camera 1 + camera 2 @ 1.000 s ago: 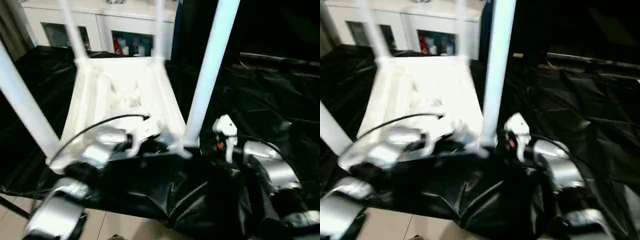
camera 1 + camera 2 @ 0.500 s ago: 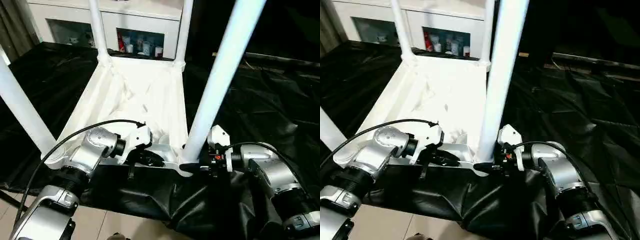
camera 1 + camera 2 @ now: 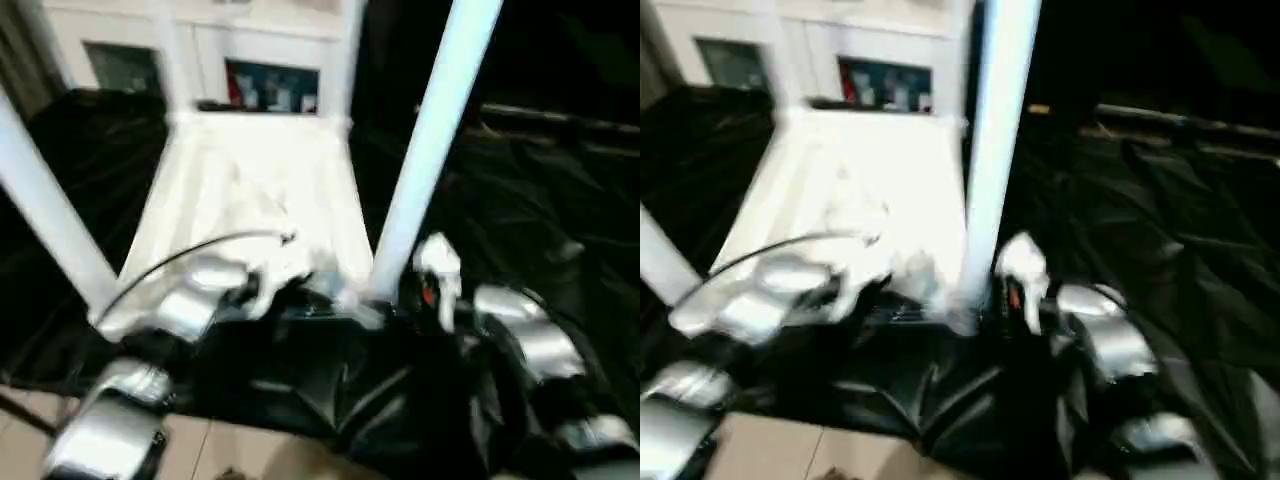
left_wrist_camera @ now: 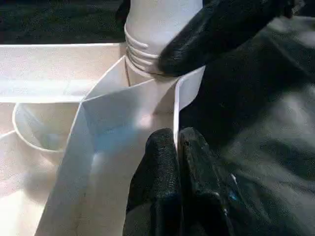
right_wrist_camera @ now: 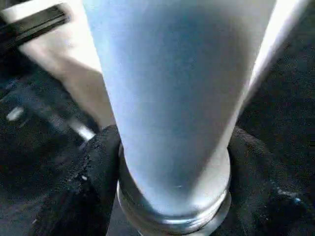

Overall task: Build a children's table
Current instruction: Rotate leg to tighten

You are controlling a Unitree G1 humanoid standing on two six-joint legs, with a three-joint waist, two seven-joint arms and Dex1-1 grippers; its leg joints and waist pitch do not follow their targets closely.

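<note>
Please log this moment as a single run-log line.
left end effector: shut on tabletop rim | right end effector: around near-right leg base | legs standing: four

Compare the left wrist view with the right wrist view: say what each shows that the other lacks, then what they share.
Left wrist view alone: the left gripper, fingers shut on the thin edge wall of the white plastic ribbed tabletop, and a round corner socket.

Right wrist view alone: a longer stretch of the leg's tube above its base.

Both: the near-right long white tapered tube leg at its ringed base, the right gripper's black fingers there, and the black-draped work table.
</note>
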